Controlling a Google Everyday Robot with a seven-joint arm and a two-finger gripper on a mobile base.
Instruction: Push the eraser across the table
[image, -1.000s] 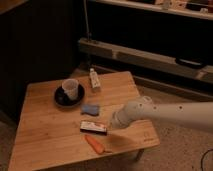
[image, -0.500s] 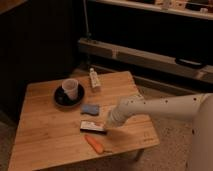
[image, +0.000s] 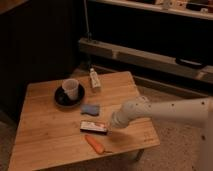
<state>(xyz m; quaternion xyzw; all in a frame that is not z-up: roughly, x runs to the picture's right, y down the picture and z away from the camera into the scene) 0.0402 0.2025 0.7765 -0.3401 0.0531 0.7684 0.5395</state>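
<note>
The gripper (image: 111, 126) sits low at the right end of the eraser (image: 94, 127), touching it or just short of it; whether it is spread or pressed together cannot be told. The eraser lies flat on the near-right part of the counter (image: 45, 130). A good push, I judge, stays low and centred on that short end, driving left so the block does not swivel. The carrot (image: 94, 144) lies just nearer and a blue pad (image: 90, 109) just farther. The cup (image: 70, 89) on its dark saucer (image: 60, 99) stands far left, likely outside the path.
</note>
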